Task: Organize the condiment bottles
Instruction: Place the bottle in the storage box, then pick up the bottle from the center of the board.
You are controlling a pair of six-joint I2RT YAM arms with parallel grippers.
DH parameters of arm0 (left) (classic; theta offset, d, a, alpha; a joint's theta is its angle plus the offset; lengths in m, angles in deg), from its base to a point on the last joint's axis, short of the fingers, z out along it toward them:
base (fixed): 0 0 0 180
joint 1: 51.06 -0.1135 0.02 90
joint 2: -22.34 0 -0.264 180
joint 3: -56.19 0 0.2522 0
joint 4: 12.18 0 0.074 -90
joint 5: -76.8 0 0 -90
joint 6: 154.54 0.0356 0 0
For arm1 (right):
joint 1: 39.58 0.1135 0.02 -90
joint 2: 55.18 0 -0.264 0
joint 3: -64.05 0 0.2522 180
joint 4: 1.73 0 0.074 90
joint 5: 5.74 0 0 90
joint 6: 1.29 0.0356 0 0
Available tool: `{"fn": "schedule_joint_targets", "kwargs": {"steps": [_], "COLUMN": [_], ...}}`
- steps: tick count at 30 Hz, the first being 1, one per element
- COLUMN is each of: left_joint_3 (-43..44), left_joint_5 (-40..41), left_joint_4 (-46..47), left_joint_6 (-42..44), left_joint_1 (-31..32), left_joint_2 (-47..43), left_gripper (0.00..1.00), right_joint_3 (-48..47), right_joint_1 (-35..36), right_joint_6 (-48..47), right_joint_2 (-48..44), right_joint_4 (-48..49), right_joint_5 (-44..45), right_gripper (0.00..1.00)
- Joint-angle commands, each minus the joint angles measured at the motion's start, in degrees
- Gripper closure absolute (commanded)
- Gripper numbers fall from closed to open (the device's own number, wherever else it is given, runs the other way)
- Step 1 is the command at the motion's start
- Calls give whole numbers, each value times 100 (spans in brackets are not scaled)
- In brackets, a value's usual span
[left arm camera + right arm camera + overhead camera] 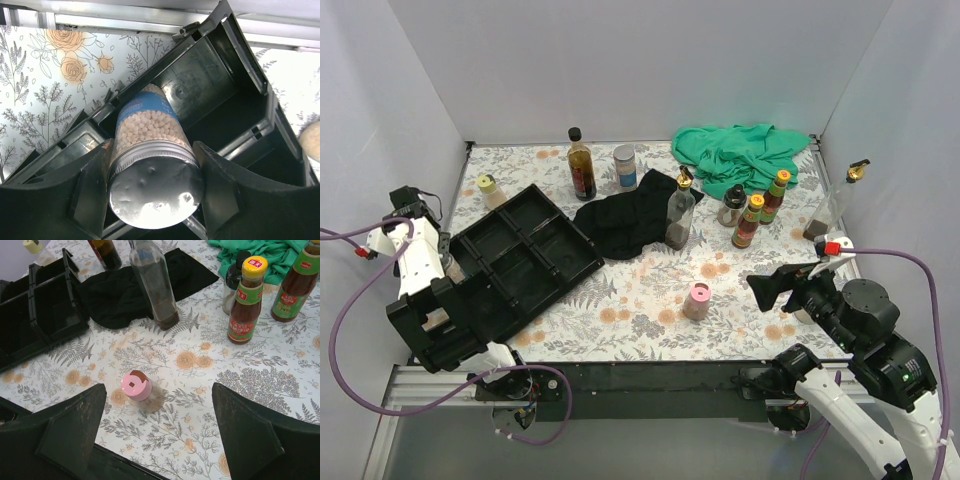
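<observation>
Left wrist: left pincer clamps a blue-labelled jar, print too blurred to read. Right pincer gapes empty, pink-lidded shaker seemingly beneath.

Left gripper and right gripper are matte black; arms white with black joints; purple cables, red plugs.

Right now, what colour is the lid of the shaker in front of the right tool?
The lid is pink, clearest in the right wrist view.
</observation>
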Motion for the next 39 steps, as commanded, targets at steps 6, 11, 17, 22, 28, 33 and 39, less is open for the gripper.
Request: {"fn": "schedule_joint_targets", "kwargs": {"steps": [6, 11, 17, 22, 28, 33, 39], "left_joint_3": [54, 212, 572, 740, 871, 1354, 2013], "left_joint_5": [239, 380, 346, -542, -1726, -3293, -2118], "left_joint_4": [96, 43, -89, 306, 1069, 1546, 1247], "left_joint_6": [33, 50, 217, 727, 1341, 2228, 2713], "left_joint_1": [-42, -33, -33, -33, -42, 509, 3404], "left_joint_2": [-240, -310, -451, -932, -1619, -1708, -972], "left_gripper": [13, 2, 2, 2, 2, 2, 2], "right_joint_3": [-285, -390, -434, -443, -496, -435, -303], "right_joint_1": [32, 32, 32, 32, 32, 32, 32], "right_joint_6": [-43, -52, -96, -61, -87, -96, -52], "right_joint_2": [-31, 48, 92, 118, 136, 48, 30], "right_joint_4": [41, 33, 41, 50, 33, 41, 42], "right_joint_5": [61, 61, 61, 8, 34, 69, 78], "right_gripper": [5, 5, 6, 6, 6, 6, 7]}}
